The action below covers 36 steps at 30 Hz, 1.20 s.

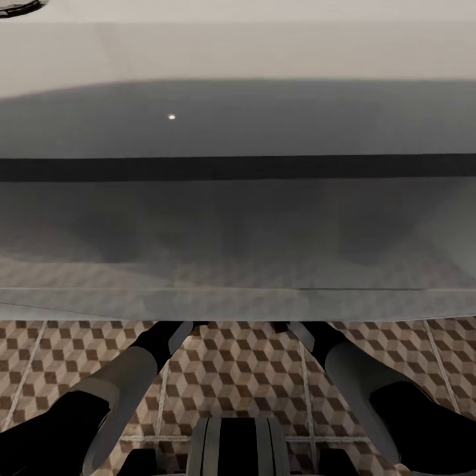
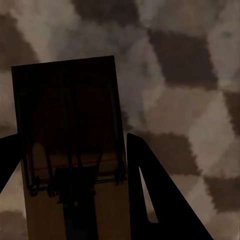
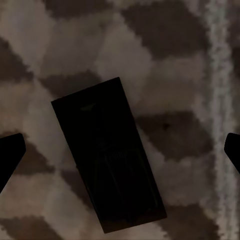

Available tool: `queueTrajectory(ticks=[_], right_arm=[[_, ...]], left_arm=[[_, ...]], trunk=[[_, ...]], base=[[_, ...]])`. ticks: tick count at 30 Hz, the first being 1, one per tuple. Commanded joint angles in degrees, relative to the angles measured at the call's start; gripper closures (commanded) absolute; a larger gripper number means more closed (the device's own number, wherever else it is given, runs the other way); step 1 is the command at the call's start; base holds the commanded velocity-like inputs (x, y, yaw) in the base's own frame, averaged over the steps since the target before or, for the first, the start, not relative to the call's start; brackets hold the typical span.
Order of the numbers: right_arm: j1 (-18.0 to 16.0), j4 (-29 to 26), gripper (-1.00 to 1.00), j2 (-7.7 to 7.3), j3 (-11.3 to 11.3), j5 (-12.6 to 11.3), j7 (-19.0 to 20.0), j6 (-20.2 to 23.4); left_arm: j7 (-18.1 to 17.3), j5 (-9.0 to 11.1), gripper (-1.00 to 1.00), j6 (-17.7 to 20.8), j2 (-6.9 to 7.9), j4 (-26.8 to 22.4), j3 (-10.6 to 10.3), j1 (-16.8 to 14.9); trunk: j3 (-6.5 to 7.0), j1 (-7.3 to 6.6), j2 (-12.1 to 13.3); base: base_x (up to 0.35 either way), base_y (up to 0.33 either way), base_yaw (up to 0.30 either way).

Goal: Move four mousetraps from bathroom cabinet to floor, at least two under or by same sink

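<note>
Cube-pattern brown/beige tile floor w/ pale grout, running under white glossy vanity. Left gripper clamped on tan wood mousetrap, dark wire. Right gripper spread wide over second mousetrap, flat on tile, in shadow.

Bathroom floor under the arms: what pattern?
Brown, beige and white cube-pattern tiles on the bathroom floor, clearest in the head view.

Cube-patterned tiles, seemingly shadowed.
</note>
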Motion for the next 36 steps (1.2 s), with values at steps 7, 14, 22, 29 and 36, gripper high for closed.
queueTrajectory(ticks=[7, 14, 22, 29, 36], right_arm=[[-0.39, -0.10, -1.00, 0.13, 0.74, -0.13, -0.43, -0.39], [-0.39, -0.12, -1.00, 0.14, 0.76, -0.21, -0.37, -1.66], [-0.39, -0.11, -1.00, 0.22, 0.80, -0.24, -0.36, -3.27], [-0.38, -0.13, -1.00, 0.22, 0.81, -0.30, -0.36, -3.40], [-0.39, -0.13, -1.00, 0.22, 0.81, -0.24, -0.36, -3.41]], left_arm=[[0.00, 0.62, 1.00, -0.47, 0.71, 0.53, -0.39, -0.51], [0.34, 0.45, 1.00, -0.95, 1.73, 0.85, -0.54, -0.98], [0.41, 0.47, 1.00, 0.46, 2.35, -1.03, -0.52, -0.29], [0.27, 0.87, 1.00, 0.57, 2.17, -0.98, -0.52, -0.28], [0.16, 1.45, 1.00, 0.42, 1.91, 0.44, -0.57, -0.65]], trunk=[[-0.04, -0.01, -0.02], [-0.04, -0.01, -0.02], [-0.04, -0.01, -0.02], [-0.04, -0.01, -0.02], [-0.04, -0.01, -0.02]], base=[[0.000, 0.000, 0.000], [0.000, 0.000, 0.000], [0.000, 0.000, 0.000], [0.000, 0.000, 0.000], [0.000, 0.000, 0.000]])
